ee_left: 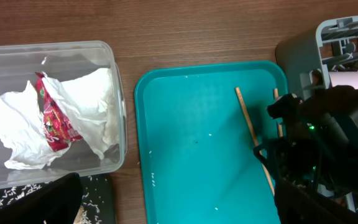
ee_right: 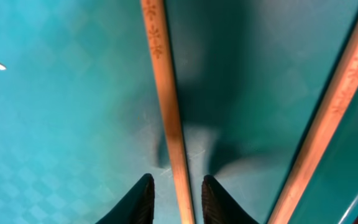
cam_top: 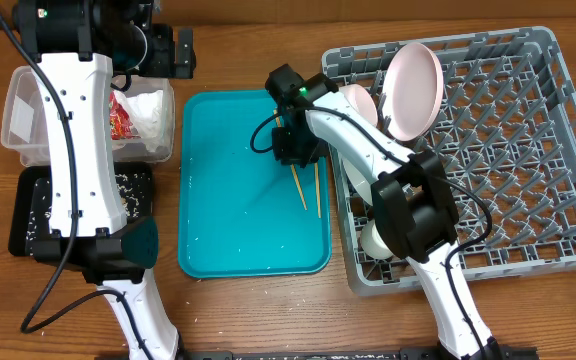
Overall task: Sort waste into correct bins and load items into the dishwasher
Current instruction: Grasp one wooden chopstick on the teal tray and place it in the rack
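My right pincer (ee_right: 180,202) is narrow, straddling one chopstick (ee_right: 166,112) that lies flat on the teal tray (ee_right: 55,124), not clamped yet. Risk: on closing, the thin stick rolls or pivots out, or I nudge the second chopstick (ee_right: 328,118) nearby. Left pincer (cam_top: 182,52): wide open and empty.

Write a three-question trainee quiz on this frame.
1. True or false: the right gripper straddles a chopstick on the teal tray.
2. Name the biggest dish in the rack.
3. The wrapper sits in: A the tub, B the teal tray, C the rack.
Key: 1 true; 2 the plate; 3 A.
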Robot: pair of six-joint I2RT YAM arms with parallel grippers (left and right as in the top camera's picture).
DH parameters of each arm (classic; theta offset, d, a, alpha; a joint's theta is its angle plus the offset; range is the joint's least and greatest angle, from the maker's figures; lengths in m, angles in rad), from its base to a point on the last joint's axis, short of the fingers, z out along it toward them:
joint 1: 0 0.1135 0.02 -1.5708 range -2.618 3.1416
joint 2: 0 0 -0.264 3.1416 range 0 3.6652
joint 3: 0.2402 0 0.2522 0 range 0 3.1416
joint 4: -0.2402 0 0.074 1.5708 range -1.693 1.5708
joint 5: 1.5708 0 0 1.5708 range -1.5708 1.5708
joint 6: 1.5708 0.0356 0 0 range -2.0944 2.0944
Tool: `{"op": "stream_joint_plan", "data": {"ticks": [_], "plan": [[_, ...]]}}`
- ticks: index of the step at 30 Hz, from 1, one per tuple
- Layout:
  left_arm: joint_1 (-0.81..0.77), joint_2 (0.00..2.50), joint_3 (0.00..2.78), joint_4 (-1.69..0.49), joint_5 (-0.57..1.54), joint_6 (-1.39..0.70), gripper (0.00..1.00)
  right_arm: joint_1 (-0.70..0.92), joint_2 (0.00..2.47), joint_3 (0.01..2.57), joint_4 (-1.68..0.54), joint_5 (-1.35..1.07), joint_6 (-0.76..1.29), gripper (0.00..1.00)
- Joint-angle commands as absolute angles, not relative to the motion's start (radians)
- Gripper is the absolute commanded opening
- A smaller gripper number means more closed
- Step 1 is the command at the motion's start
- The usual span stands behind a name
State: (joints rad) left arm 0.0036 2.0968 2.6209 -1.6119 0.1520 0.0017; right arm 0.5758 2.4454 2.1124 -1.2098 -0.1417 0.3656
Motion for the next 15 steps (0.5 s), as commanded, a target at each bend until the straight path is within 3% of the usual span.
{"op": "stream_joint_plan", "data": {"ticks": [1,10,15], "plan": [[0.006,2.1,2.64,-1.612,0.146,0.0,1.0,0.593,2.465,2.113,-1.217,-0.154,0.368,0.26],[0.006,2.1,2.64,-1.611,0.146,0.0,1.0,0.633,2.482,2.113,-1.221,-0.076,0.415,0.24],[0.006,2.1,2.64,-1.611,0.146,0.0,1.0,0.633,2.482,2.113,-1.223,-0.053,0.45,0.09]]}}
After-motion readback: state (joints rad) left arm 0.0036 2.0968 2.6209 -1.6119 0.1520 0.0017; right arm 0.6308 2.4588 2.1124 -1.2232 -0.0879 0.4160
